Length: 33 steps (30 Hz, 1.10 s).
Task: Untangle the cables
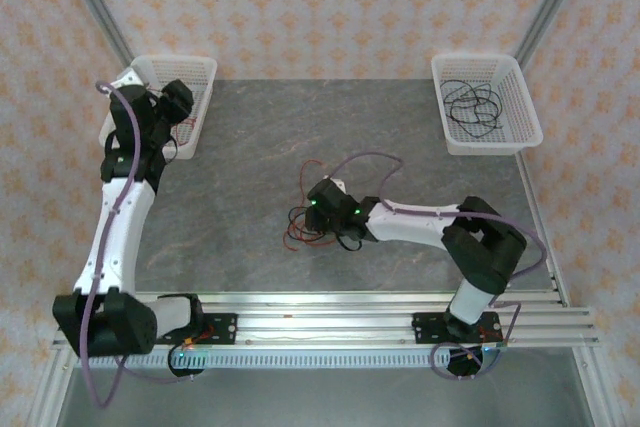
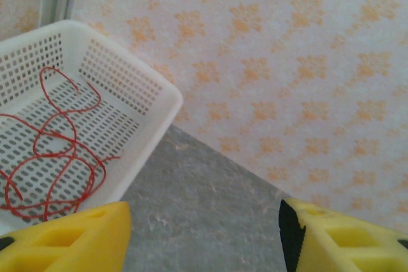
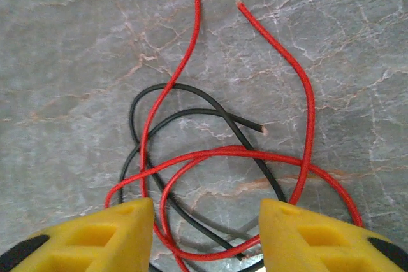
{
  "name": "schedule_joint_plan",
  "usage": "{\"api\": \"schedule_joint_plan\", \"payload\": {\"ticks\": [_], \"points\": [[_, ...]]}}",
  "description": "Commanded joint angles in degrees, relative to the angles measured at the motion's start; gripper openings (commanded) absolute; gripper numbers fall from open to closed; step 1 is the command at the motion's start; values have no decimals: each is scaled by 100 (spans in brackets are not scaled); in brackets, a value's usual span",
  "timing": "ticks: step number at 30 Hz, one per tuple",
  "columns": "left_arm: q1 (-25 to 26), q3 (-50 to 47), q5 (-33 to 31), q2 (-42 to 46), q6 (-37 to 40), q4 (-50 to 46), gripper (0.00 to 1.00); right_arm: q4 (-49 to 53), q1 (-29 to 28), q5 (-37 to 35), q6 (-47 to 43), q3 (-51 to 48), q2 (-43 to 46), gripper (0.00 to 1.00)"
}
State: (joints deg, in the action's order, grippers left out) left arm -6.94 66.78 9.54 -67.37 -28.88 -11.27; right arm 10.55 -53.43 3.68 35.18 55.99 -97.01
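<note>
The tangle of cables [image 3: 217, 153] lies straight under my right end effector [image 3: 204, 221], which is spread apart astride its loops; my left end effector [image 2: 204, 221], also apart, hangs well away.

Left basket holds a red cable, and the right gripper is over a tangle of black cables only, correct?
No: the cables under the right gripper are red and black mixed, as the right wrist view shows. The rest stands.

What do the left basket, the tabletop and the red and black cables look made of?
Left basket: white moulded plastic, slotted walls. Tabletop: matte grey veined surface; stone or laminate, unclear. Red cable: finely textured, perhaps braided sheath. Black cable: smooth insulation, pale core at its cut end.
</note>
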Motion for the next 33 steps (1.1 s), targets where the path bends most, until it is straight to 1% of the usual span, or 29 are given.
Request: {"api": "schedule_joint_plan", "payload": {"ticks": [1, 6, 11, 19, 26, 33], "points": [[201, -443, 109, 485, -62, -332, 63, 1037, -17, -853, 128, 76, -74, 43], [510, -1028, 153, 1132, -170, -367, 63, 1224, -17, -1062, 244, 61, -115, 43], [698, -1214, 95, 1479, -136, -579, 63, 1222, -18, -1026, 294, 122, -282, 43], [873, -1552, 118, 1700, -195, -589, 63, 1084, -16, -976, 376, 130, -584, 43], [996, -1642, 112, 1743, -232, -595, 63, 1055, -17, -957, 437, 141, -834, 32], [1044, -1661, 18, 1876, -225, -705, 63, 1168, -136, -996, 516, 212, -1192, 32]]}}
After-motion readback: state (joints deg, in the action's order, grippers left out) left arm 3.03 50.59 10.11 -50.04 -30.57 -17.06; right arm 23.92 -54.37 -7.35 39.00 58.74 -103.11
